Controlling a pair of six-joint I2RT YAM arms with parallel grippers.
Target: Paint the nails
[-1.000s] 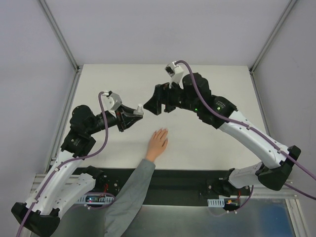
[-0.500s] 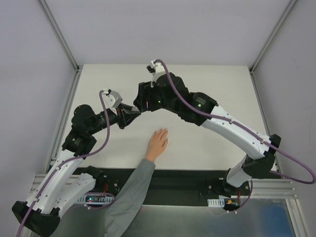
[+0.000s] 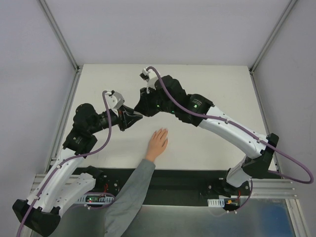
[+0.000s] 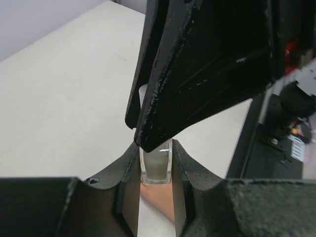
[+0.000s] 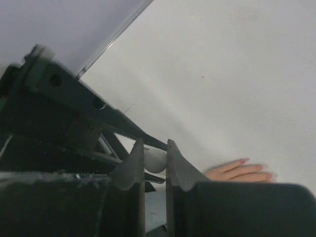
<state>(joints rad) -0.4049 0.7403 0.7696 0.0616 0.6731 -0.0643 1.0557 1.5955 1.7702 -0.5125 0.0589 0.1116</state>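
Whitish see-thru bottle (image 4: 156, 167), contents unclear, clamped btwn fingers of left gripper (image 4: 156, 159), right gripper (image 5: 154, 148) pinched narrow on its white cap (image 5: 155, 160), both over table (image 3: 212, 94), hand (image 3: 158, 142) flat just nearer the bases, reddish nails (image 5: 243, 161) at fingertips.
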